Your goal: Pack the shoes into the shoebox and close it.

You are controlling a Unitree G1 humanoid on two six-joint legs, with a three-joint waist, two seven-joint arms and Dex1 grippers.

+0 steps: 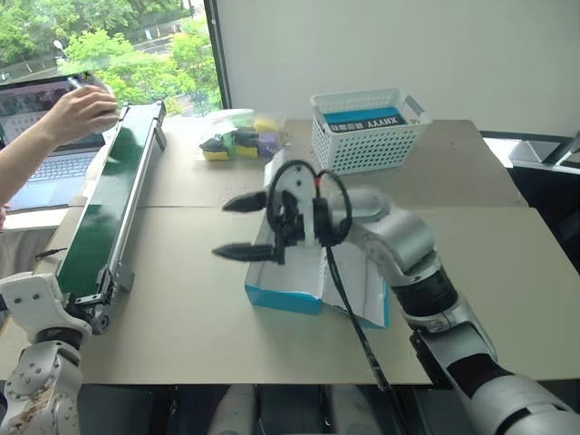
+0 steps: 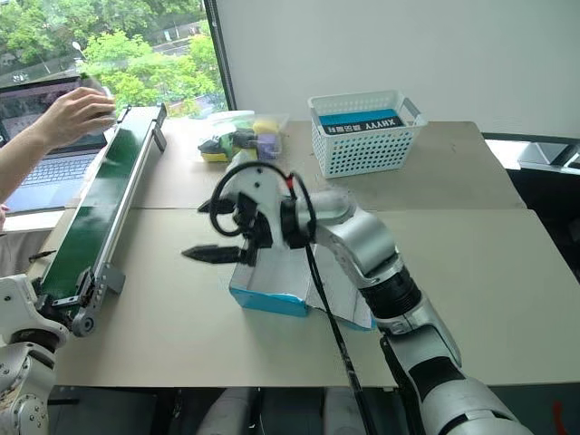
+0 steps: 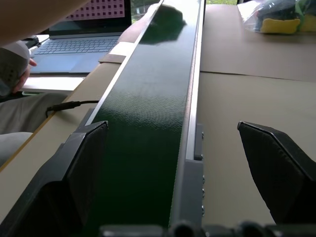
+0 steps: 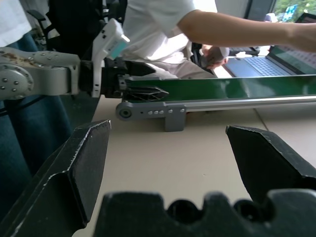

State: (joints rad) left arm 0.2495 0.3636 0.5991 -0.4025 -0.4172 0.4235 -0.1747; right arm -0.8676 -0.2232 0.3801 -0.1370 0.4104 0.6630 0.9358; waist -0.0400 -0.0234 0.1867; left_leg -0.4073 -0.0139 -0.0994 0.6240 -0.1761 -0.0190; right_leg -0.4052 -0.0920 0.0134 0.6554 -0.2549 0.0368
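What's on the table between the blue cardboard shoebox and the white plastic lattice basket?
Nothing: the head views show bare tan tabletop between the blue cardboard shoebox and the white plastic lattice basket, though the right claw and its forearm cover part of that stretch.

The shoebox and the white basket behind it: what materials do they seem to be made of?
The shoebox looks like cardboard: thin flat walls, bright blue matte outside, white inside. The basket looks like moulded plastic: a glossy white lattice of small regular holes with a thicker rim. Both are judged by look alone.

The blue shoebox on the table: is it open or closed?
Open: the shoebox shows its white inside, its lid lying flat beside it under the right arm.
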